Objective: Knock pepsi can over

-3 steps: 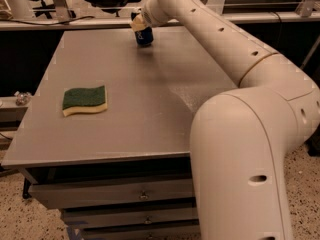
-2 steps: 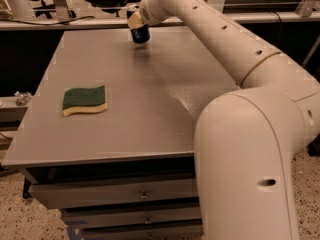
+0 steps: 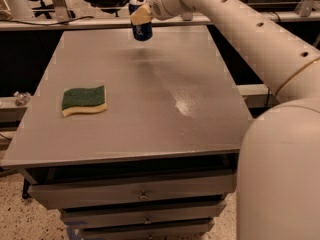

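The pepsi can (image 3: 142, 31) is a small dark blue can with a silver top rim. It is held above the far edge of the grey table (image 3: 150, 99), near the middle, roughly upright. My gripper (image 3: 140, 14) is right at the can, its beige tip across the can's upper half and touching it. The white arm (image 3: 235, 24) reaches in from the right, above the table.
A green and yellow sponge (image 3: 84, 100) lies flat on the left side of the table. The table has drawers (image 3: 142, 194) below its front edge. Black office chairs and a rail stand beyond the far edge. My white base (image 3: 280, 174) fills the lower right.
The gripper and the can have risen together above the table. The can is still upright. The sponge has not moved.
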